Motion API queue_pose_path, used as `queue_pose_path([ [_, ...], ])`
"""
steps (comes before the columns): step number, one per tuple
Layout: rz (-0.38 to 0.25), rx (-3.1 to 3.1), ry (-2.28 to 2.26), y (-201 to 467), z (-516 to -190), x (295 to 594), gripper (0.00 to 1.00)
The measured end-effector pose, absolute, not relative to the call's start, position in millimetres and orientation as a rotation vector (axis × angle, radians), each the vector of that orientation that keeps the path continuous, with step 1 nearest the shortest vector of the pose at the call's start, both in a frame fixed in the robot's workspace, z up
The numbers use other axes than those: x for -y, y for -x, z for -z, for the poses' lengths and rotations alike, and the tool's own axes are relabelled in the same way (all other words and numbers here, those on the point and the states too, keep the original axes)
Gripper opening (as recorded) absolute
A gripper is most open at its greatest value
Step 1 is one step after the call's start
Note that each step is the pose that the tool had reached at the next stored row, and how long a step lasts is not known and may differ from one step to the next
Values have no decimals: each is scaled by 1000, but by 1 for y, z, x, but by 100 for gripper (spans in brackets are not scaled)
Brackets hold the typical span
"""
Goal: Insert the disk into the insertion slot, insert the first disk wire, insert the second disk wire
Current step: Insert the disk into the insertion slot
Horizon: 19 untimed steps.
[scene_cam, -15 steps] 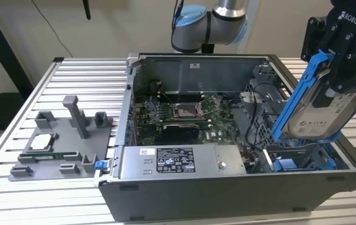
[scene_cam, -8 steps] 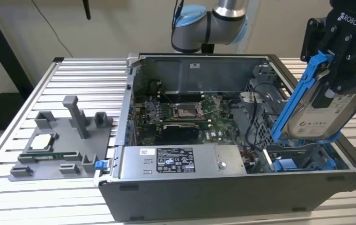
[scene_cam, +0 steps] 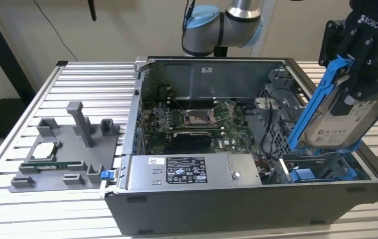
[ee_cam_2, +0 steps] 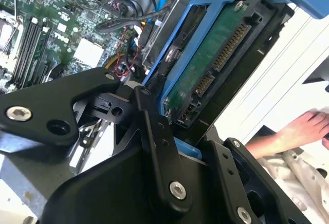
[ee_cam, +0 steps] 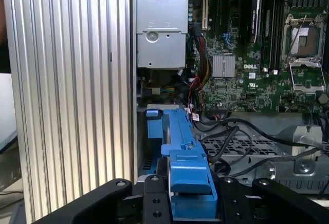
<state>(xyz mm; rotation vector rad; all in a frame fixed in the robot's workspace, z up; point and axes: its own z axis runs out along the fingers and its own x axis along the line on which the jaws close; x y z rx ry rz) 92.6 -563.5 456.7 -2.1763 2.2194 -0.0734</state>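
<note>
White lettering on gripper (scene_cam: 368,87) body. Black-and-white printed label on power supply (scene_cam: 232,172) top. Printed label on disk (scene_cam: 338,127) face. White logo on motherboard (ee_cam: 231,88). Fine print illegible.

Grey fixture tray (scene_cam: 76,152) (processor chip (scene_cam: 44,150) aboard)

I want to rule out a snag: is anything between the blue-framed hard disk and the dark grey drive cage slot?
Nothing visible does. The gripper holds the blue-framed hard disk tilted, its lower end at the dark grey cage slot. Black cables lie beside it, not beneath.
</note>
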Motion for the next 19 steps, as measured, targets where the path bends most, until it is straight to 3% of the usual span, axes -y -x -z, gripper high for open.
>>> queue_pose_path([
  [19, 67, -2217, 2173, -102, -425, 564, 0],
])
